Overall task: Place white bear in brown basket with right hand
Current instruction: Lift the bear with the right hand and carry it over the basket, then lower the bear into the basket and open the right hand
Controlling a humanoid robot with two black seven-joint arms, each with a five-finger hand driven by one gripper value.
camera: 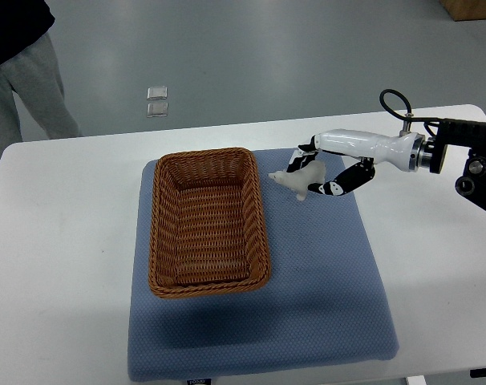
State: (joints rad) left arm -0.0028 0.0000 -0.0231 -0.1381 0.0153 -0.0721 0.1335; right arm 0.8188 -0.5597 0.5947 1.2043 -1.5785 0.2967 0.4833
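1. On the blue mat (pixel 307 297), toward its left half, stands the basket (pixel 208 220), a brown wicker one, long side running away from the robot.
2. Inside the basket only its woven floor shows; nothing lies in it.
3. Just right of the basket's far right corner is the bear (pixel 299 178), small and white, its pointed end turned toward the basket rim but apart from it.
4. The right hand (pixel 327 172) reaches in from the right of the basket, its white and black fingers (pixel 305 154) curled round the bear from above and below, gripping it.
5. Whether the bear is lifted clear of the mat or rests on it is hard to tell from this steep view; a faint shadow lies just under it.
6. The mat lies on a white table (pixel 58 265), which extends well beyond the basket to the left and right.
7. Beyond the basket, off the table, two small clear squares (pixel 157 102) sit on the grey floor (pixel 267 56).
8. Far left of the basket, at the upper corner, a person (pixel 26 72) stands in grey trousers and a dark top.
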